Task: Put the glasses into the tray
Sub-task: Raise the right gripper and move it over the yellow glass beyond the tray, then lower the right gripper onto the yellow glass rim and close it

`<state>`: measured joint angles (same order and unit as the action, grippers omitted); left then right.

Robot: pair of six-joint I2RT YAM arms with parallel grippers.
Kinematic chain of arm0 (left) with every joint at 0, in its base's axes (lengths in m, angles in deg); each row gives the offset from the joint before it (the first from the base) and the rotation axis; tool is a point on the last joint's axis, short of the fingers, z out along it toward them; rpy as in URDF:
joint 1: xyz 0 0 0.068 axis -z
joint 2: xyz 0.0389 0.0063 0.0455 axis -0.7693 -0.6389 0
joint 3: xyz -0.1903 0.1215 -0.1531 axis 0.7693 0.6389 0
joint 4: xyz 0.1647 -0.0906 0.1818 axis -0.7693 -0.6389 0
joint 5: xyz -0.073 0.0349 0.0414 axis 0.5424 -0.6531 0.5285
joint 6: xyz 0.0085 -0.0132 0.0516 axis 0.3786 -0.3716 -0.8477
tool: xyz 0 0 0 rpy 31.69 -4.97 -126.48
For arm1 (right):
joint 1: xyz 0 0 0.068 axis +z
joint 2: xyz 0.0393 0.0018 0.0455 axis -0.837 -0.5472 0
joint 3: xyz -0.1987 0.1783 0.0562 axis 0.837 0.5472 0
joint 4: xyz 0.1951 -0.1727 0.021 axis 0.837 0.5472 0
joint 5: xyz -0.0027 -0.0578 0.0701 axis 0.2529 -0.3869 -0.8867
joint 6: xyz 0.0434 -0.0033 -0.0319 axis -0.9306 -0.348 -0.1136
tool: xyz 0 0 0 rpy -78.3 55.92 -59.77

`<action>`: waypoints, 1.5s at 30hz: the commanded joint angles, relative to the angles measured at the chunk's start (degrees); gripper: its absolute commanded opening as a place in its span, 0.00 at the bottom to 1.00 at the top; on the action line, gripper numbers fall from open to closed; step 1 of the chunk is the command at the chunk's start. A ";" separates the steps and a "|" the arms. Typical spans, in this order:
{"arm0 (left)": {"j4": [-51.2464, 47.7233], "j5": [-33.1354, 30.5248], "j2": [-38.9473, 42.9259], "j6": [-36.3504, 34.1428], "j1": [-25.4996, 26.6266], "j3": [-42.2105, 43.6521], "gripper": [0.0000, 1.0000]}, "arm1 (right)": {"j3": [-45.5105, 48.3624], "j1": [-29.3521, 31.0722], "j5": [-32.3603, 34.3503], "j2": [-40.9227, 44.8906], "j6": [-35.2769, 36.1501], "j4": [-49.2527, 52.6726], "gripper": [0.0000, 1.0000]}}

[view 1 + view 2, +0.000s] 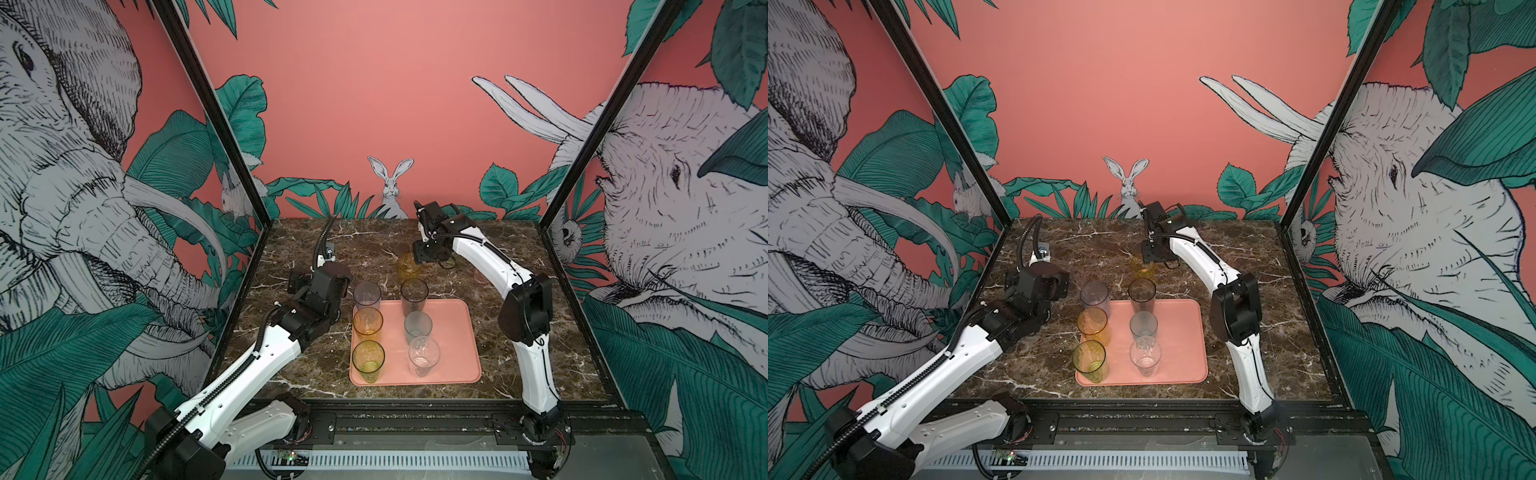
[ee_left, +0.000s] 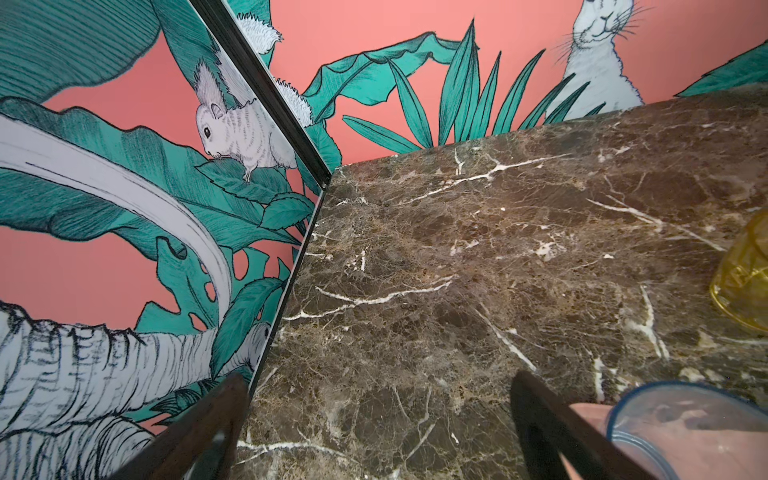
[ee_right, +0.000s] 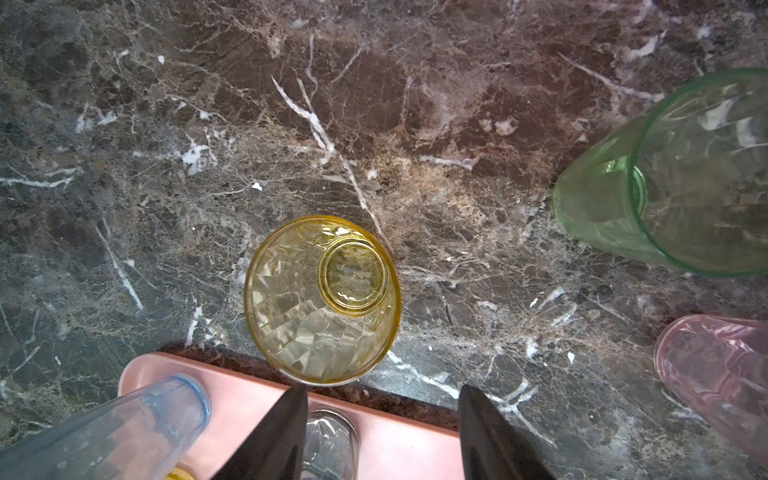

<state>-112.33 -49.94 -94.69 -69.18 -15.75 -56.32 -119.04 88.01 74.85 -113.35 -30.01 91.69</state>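
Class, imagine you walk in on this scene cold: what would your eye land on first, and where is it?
The salmon-pink tray on the dark marble table, carrying two rows of tumblers, stands out at the centre. Just beyond its far edge the open right gripper hovers over a short yellow faceted tumbler. Painted elephants and a rabbit look on from the pink walls.

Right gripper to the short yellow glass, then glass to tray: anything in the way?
Nothing between the open right gripper and the short yellow glass. Toward the tray, the tall smoky grey tumbler stands on its far edge, just in front of the glass; the tray's right strip is bare.
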 commanded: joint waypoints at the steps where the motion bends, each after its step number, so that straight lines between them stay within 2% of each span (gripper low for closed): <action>1: 0.18 0.53 0.98 0.90 -0.41 -1.24 0.99 | -1.72 -0.50 -0.40 -1.63 -1.06 0.39 0.59; 24: -1.57 1.65 3.02 3.26 -0.53 -0.25 0.99 | -5.29 -1.81 -4.17 -8.38 -2.29 -0.37 0.44; 33: -2.55 1.61 4.89 4.56 -0.53 0.54 0.99 | -7.52 -1.86 -5.13 -10.58 -2.46 0.32 0.34; 38: -2.81 1.63 5.34 4.99 -0.54 0.77 0.99 | -8.01 -1.89 -5.96 -11.02 -2.75 0.37 0.17; 43: -3.03 1.99 5.41 5.56 -0.53 0.88 0.99 | -8.16 -1.90 -6.20 -11.03 -2.99 0.35 0.04; 45: -3.14 2.11 5.45 5.80 -0.53 0.99 0.99 | -8.28 -1.88 -6.29 -11.00 -2.99 0.35 0.02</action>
<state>-114.16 -47.86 -90.37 -64.61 -15.99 -56.21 -125.53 86.41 69.03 -123.40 -32.45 91.49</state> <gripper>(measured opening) 0.992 0.059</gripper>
